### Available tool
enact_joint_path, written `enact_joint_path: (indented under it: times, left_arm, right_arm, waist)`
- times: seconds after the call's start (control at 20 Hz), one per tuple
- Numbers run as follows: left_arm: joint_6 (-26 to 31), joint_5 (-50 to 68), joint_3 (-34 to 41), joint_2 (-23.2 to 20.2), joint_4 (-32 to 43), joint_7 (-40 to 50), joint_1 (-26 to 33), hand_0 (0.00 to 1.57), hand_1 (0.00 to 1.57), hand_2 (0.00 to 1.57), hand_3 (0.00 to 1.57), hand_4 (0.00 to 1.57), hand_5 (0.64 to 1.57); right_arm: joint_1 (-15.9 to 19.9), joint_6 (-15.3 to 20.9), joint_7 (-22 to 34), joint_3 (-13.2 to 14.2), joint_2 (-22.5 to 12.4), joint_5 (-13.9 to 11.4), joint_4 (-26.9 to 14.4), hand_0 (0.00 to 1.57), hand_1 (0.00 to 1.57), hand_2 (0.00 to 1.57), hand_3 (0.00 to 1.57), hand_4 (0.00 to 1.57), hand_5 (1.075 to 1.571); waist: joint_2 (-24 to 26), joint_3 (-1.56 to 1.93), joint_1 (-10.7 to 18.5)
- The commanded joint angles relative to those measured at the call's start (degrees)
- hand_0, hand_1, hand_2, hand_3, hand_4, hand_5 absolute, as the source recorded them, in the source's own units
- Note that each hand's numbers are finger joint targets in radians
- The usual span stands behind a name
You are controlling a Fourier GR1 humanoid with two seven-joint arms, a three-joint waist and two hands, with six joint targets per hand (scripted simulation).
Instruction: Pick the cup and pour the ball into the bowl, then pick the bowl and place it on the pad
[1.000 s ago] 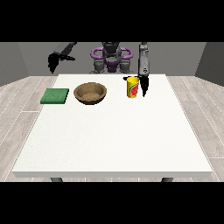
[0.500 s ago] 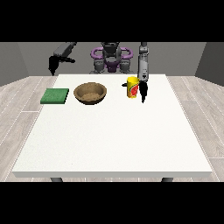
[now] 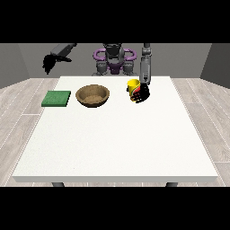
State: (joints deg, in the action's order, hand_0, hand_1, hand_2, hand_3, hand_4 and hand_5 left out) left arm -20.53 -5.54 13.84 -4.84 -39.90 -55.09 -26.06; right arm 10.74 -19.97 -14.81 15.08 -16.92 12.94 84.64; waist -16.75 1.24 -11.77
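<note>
A yellow cup (image 3: 133, 88) is seen standing upright on the white table (image 3: 117, 134), toward the far right. The hand at the view's right (image 3: 142, 93) has been brought against the cup's right side, and its fingers are now curled round the cup; half a second ago it hung just beside the cup, a little farther right. The ball cannot be made out. The wooden bowl (image 3: 93, 95) is set left of the cup, well apart from it, and the green pad (image 3: 56, 98) lies farther left, near the table's left edge; neither has been moved. The hand at the view's left (image 3: 48, 63) is held raised beyond the table's far left corner, much as before; whether its fingers are curled cannot be told.
</note>
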Motion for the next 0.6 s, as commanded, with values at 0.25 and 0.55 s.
enact_joint_path:
  times: [0.25,0.55]
  left_arm:
    - [-5.89,-12.73,-8.79,-7.24,0.96,18.33,-0.25,1.38,1.38,1.57,1.57,1.57,1.341]
    - [-3.35,-21.07,-12.48,-17.70,1.56,36.22,-12.57,1.46,1.46,1.57,1.57,1.57,1.282]
  right_arm:
    - [-3.53,-0.48,4.27,0.84,-1.19,-0.82,-8.78,0.00,0.00,0.00,0.00,0.00,1.569]
    - [-1.49,-1.13,2.69,2.28,-1.52,0.05,-13.80,0.00,0.00,0.00,0.00,0.00,1.568]
  waist:
    - [15.32,-1.00,5.23]
    - [15.60,-1.06,5.25]
